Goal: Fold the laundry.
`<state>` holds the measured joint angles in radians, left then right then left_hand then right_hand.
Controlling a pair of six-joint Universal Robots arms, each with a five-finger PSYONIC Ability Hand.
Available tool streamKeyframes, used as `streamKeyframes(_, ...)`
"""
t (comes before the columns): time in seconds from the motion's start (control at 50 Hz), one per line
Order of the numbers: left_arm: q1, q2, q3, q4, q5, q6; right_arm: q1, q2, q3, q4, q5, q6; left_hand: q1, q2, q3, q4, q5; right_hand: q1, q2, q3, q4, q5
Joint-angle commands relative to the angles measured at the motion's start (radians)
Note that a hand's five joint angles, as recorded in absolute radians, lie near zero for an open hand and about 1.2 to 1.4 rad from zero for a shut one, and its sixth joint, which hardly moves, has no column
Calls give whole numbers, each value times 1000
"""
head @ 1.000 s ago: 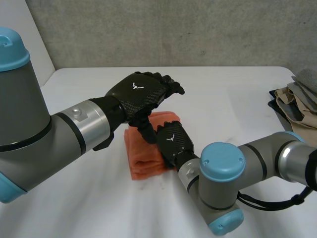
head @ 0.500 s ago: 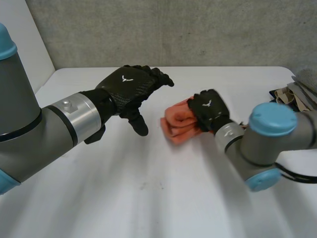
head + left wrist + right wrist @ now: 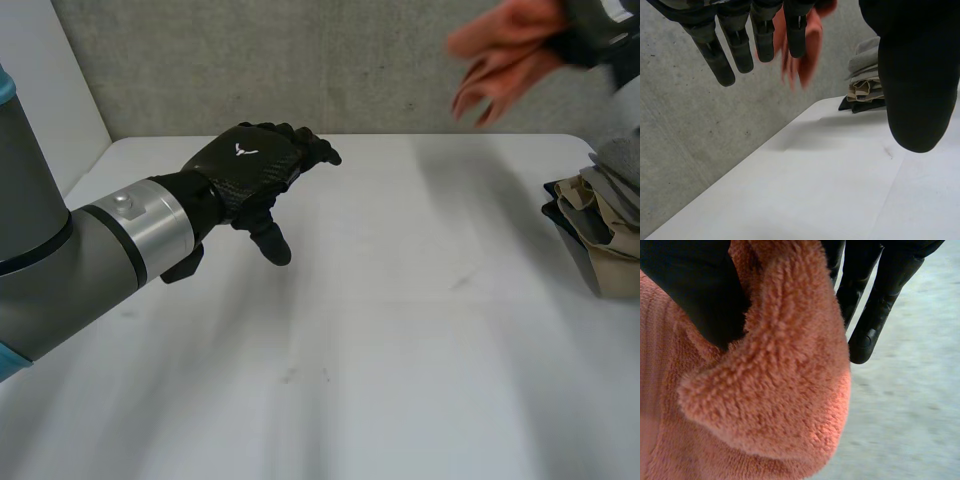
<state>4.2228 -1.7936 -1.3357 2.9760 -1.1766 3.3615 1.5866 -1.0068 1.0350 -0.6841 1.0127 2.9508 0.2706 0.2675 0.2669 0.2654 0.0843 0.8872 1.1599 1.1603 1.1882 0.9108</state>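
Right hand (image 3: 875, 315) has the orange towel (image 3: 505, 55) clamped between thumb and fingers, up in the air well above the table (image 3: 400, 350). Left hand (image 3: 250, 175) hovers over the table, fingers loosely apart, holding nothing. Pile of folded clothes (image 3: 600, 215) sits at the table's right edge.

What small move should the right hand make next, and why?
Probably lower the orange towel onto the cloth stack at the table's edge: the right hand grips it up in the air, the left hand open and apart.
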Motion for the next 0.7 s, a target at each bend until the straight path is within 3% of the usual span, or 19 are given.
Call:
streamKeyframes(0.02, -1, -1, -3, 0, 0, -1, -197, -3, -56, -107, -71, 191, 22, 25, 26, 27, 34, 509, 236, 236, 208, 311)
streamKeyframes(0.38, 2, -6, -8, 0, -3, -1, -540, 118, 152, -248, -462, 214, 25, 28, 29, 30, 37, 509, 236, 236, 208, 311)
streamKeyframes(0.54, -7, -6, -14, 0, -25, -1, -640, 128, 209, -279, -505, 215, 28, 31, 32, 33, 40, 509, 236, 236, 208, 311)
streamKeyframes(0.7, -9, -7, -16, 0, -25, -1, -643, 129, 237, -270, -519, 206, 28, 31, 32, 33, 40, 509, 236, 236, 208, 311)
